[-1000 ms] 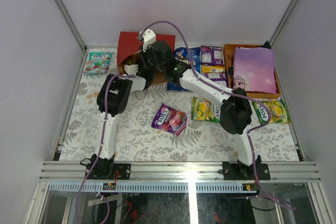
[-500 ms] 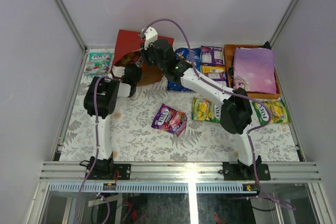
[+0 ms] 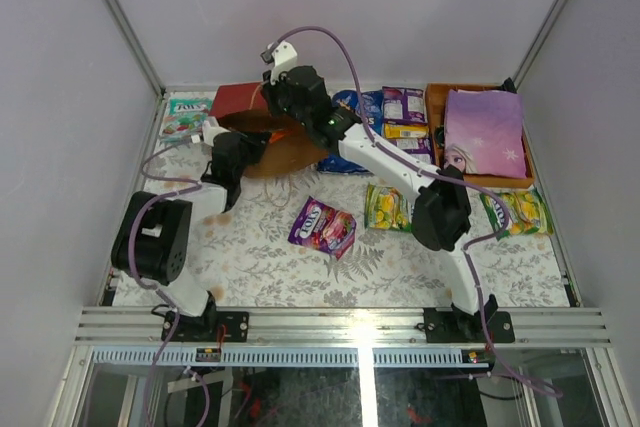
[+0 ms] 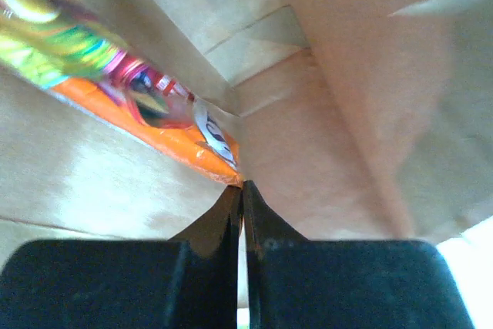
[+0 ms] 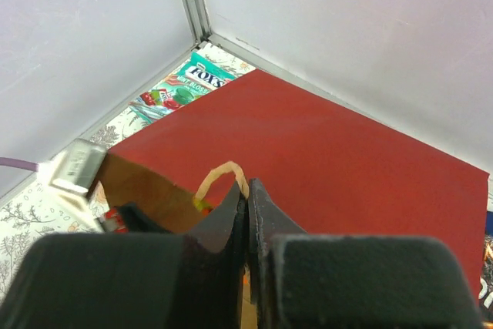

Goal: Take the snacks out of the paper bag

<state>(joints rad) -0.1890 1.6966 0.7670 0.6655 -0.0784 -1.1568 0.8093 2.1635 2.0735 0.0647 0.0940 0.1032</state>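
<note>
The red paper bag lies tilted at the back left, its brown mouth facing forward. My right gripper is shut on the bag's tan cord handle and holds it above the red side. My left gripper is inside the bag, jaws shut. Its tips touch the corner of an orange glossy packet lying against the kraft wall; I cannot tell whether the corner is pinched. Outside the bag lie a purple packet, a yellow-green packet, a blue Doritos bag and a teal packet.
An orange tray at the back right holds the lilac princess item. A purple pack and a yellow pack lie beside it, and another yellow-green packet at the right. Walls close the back and sides.
The left arm's elbow swung out to the left and down while its gripper stayed in the bag. The bag's mouth was lifted and opened wider by the right gripper.
</note>
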